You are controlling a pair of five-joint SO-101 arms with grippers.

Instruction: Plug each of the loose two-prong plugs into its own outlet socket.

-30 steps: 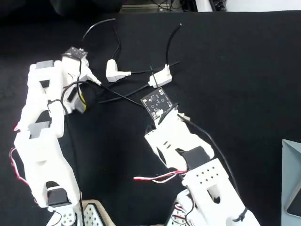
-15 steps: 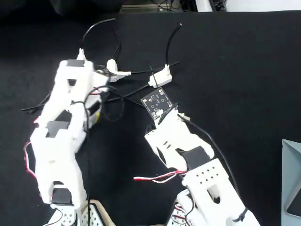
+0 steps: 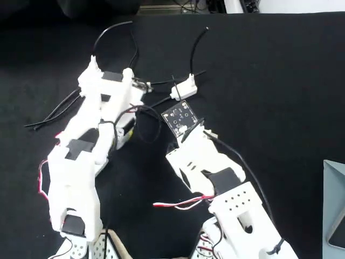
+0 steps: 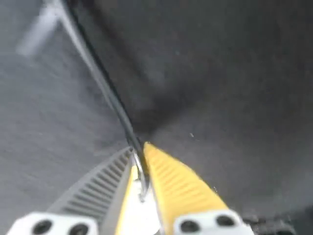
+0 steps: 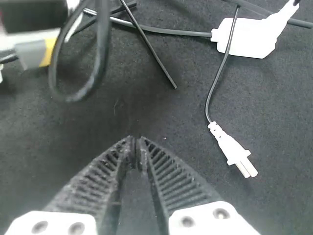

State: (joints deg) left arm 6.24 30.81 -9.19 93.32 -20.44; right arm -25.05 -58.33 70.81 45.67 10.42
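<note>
Right wrist view is showing the right tool (image 5: 135, 142) sitting shut and empty, and a white plug (image 5: 229, 146) is lying on the counter (image 5: 293, 122) just beside it, with a socket (image 5: 247, 35) farther off. The left tool (image 4: 139, 149) is pinching a black cable (image 4: 95, 73).

White plug (image 5: 231, 151), black cable (image 4: 105, 90), black table (image 5: 283, 112)
</note>
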